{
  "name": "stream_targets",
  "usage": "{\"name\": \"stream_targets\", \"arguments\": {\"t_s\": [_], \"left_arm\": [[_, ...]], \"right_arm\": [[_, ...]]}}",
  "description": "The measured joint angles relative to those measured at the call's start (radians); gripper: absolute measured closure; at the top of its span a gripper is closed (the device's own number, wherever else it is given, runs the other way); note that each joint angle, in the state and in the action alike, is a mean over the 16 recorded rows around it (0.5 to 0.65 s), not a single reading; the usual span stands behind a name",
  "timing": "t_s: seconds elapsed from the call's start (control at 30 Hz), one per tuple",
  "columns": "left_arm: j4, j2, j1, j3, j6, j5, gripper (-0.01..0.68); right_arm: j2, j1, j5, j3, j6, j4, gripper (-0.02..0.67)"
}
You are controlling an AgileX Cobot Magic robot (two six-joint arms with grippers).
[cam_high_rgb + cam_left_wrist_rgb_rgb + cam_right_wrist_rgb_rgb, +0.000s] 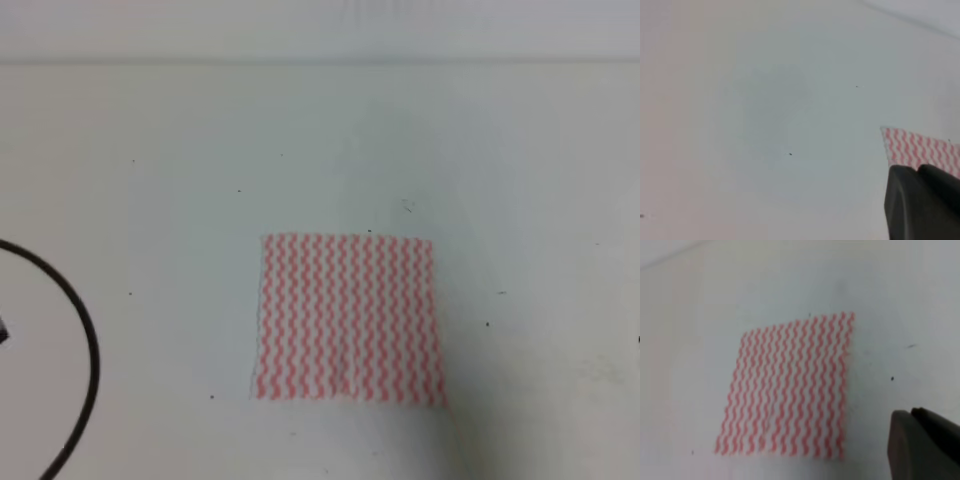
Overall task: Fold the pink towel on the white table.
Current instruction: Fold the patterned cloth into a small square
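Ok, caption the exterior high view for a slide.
Pink towel lying flat and unfolded on the white table, no gripper in frame.

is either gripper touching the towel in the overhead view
No, the towel lies flat and alone on the white table, with no gripper anywhere over it in that view.

No text, label, brand, number or sign readable anywhere. Only wavy pink-and-white stripes on the towel (348,318), no lettering. Only tiny dark specks and faint scuffs on the table (480,150), nothing legible.
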Motion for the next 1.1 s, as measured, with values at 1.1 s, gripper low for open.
{"name": "stream_targets", "arguments": {"t_s": [1.1], "left_arm": [[-0.685, 0.494, -0.266, -0.053, 0.777, -0.059, 0.673]], "right_arm": [[0.526, 0.359, 0.009, -0.246, -0.018, 0.043, 0.644]]}}
